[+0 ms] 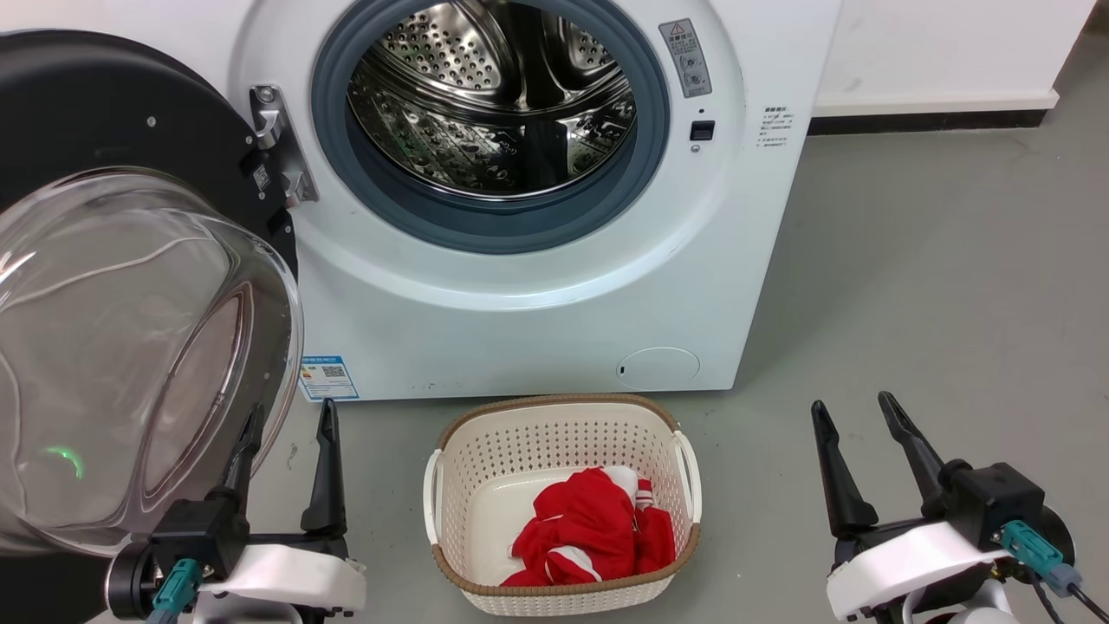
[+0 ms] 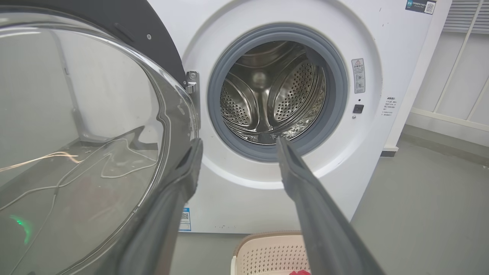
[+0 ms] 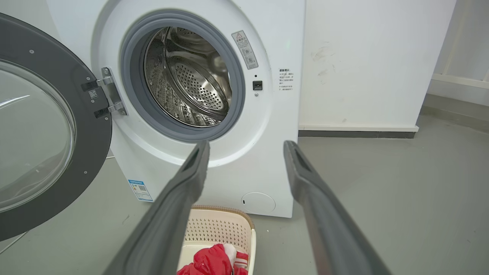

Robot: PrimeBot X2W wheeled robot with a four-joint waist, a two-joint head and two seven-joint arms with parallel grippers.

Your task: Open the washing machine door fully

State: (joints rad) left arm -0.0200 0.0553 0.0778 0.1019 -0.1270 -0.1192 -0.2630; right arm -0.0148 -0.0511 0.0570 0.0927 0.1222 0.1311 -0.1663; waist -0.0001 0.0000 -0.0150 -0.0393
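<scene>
The white washing machine [image 1: 554, 295] stands ahead with its steel drum [image 1: 494, 95] exposed. The washing machine door [image 1: 130, 347] is swung out to the left on its metal hinge [image 1: 279, 143], its black rim and bulging glass bowl facing me. My left gripper [image 1: 290, 425] is open at the lower left, its left finger close beside the door's glass edge; touching or apart is unclear. In the left wrist view the door [image 2: 84, 133] sits just left of my left gripper [image 2: 237, 146]. My right gripper [image 1: 853, 414] is open at the lower right, holding nothing.
A cream perforated basket [image 1: 450, 485] with red-and-white clothing [image 1: 598, 529] sits on the grey floor in front of the machine, between my grippers. A white wall with a dark baseboard [image 1: 936, 121] runs to the right. Open floor lies on the right.
</scene>
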